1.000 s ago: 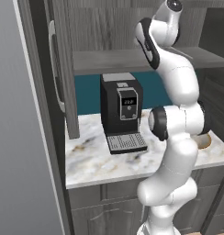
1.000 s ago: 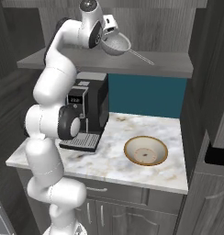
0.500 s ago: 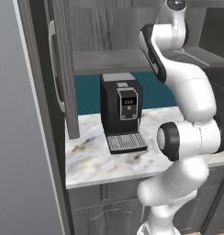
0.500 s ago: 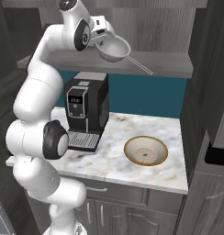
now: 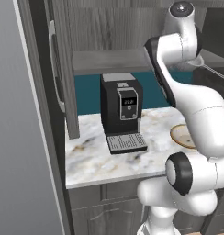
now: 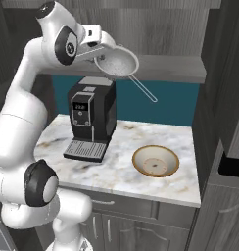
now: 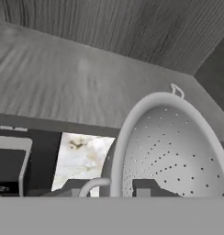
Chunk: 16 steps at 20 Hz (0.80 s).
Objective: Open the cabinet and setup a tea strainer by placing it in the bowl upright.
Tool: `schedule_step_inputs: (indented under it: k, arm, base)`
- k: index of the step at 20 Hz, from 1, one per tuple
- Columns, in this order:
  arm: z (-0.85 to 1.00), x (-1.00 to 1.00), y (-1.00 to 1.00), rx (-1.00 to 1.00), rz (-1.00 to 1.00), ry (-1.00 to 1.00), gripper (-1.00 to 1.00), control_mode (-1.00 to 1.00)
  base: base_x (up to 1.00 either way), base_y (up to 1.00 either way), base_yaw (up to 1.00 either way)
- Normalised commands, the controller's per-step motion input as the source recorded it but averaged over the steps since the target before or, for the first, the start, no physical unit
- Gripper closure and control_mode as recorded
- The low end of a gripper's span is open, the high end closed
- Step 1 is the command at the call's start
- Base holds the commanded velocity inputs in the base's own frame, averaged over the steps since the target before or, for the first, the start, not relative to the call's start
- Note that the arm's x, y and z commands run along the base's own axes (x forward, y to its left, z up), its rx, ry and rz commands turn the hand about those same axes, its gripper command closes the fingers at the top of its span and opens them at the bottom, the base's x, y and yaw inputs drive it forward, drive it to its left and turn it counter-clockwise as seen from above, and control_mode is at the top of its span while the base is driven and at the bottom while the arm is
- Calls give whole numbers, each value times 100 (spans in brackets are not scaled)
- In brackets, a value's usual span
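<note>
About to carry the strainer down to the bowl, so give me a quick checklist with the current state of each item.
1. Cabinet open: ok, its inner shelf is exposed.
2. Tea strainer held: ok, the gripper is shut on its rim, up in front of the shelf.
3. Strainer attitude: not ok, it is tilted, with the handle slanting down to the right.
4. Bowl ready: ok, it sits upright on the counter with nothing in it.
5. Path down: ok, though the coffee machine stands to the left of the bowl.
</note>
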Motion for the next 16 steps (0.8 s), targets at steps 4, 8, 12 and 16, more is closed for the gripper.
schedule_step_inputs:
  k: [4,8,12,16]
  arm:
    - [-51,-100,-57,0,-30,19,100,-100]
    - [-83,-89,-59,-1,-21,18,100,-100]
    - [-85,-98,-36,0,-11,9,100,-100]
    - [-94,-32,-7,-3,-2,1,100,-100]
  base:
    - [0,0,0]
    - [0,0,0]
    - [0,0,0]
    - [0,0,0]
